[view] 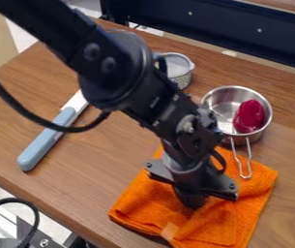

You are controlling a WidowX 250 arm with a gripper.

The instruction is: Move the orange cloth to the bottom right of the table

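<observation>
Item: one orange cloth [230, 225], lower centre to lower right of the frame on the worktop [293, 213], spread beneath and to both sides of my gripper [191, 199], whose opening and any hold I cannot tell.

A metal saucepan [221, 105] sits upright, its looped wire handle pointing toward the lower part of the view, with a deep pink-red object [249, 116] inside against the right side. Near it, farther back and to the left, stands a small metal cup [183, 80]. Well apart at the left lies a knife [45, 142], its light-blue handle toward the lower left. Behind runs a dark beam [224, 30]
</observation>
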